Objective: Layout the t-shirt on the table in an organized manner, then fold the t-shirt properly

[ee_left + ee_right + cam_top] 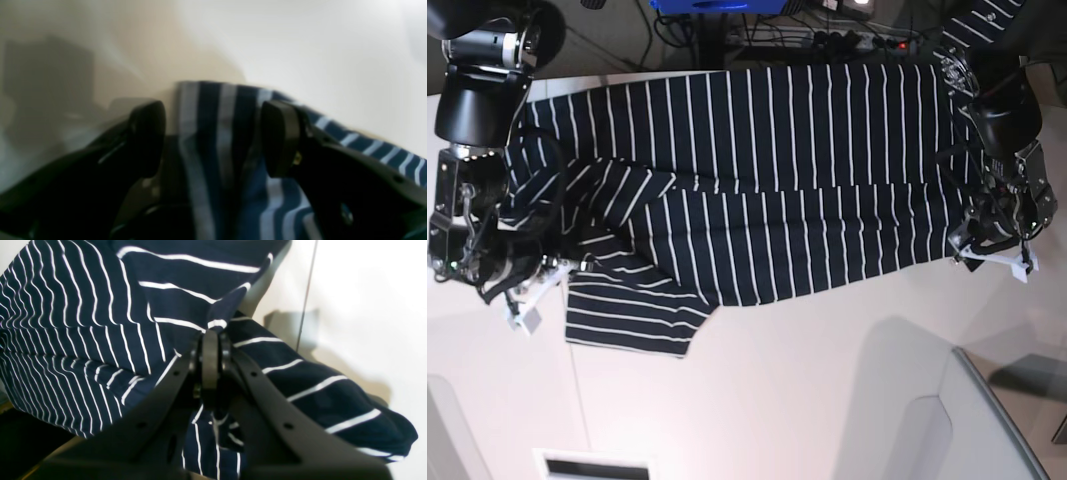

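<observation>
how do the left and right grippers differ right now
The left gripper has its fingers spread apart with striped cloth lying loose between them; the right gripper is shut, pinching a bunched fold of the t-shirt. Both sit at opposite ends of the same t-shirt on the table.

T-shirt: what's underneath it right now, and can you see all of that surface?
The t-shirt lies spread on the off-white table. Bare tabletop shows around it on the near side; whatever sits beneath the cloth is covered and cannot be seen.
</observation>
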`<state>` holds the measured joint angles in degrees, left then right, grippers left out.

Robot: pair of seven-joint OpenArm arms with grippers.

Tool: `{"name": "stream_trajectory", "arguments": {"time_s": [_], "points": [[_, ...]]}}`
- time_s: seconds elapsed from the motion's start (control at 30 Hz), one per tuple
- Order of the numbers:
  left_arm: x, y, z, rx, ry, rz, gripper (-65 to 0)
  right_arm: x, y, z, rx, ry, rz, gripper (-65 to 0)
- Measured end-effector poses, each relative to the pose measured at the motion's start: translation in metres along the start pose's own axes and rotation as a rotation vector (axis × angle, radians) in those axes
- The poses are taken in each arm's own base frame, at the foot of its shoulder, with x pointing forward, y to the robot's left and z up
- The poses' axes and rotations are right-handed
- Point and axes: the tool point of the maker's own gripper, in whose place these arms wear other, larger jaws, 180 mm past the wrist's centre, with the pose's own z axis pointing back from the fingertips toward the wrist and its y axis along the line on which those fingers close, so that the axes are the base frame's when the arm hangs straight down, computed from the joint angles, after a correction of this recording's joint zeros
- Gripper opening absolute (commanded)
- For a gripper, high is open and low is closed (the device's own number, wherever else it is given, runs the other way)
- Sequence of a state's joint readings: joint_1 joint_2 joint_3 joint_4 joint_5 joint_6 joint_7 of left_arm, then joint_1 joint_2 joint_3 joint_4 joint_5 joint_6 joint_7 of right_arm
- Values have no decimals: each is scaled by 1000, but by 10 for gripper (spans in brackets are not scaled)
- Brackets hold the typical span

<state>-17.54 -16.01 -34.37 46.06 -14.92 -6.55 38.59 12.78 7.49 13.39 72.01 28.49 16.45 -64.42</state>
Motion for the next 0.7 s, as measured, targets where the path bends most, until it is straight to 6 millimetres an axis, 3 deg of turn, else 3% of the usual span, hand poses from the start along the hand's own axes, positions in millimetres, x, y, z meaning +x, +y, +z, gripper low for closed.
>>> {"name": "stream_trajectory", "arguments": {"time_s": [0.17,0.23,0.4,0.53,0.7], "points": [[0,1,-11,-17,-44,29,-227,-2,-2,0,-6,5,1,-650],[1,5,-12,-9,-64,35,-293,-1,-1,0,-4,3,1,-650],[-1,11,-13,8,-63,37,-533,-1,-2,0,-7,3,1,-650],[1,11,-14,9,-103,38,-650,-1,-2,0,-7,4,1,-650],[0,12,-20,2,-160,66,-650,-1,-2,0,-4,3,0,-650]]}}
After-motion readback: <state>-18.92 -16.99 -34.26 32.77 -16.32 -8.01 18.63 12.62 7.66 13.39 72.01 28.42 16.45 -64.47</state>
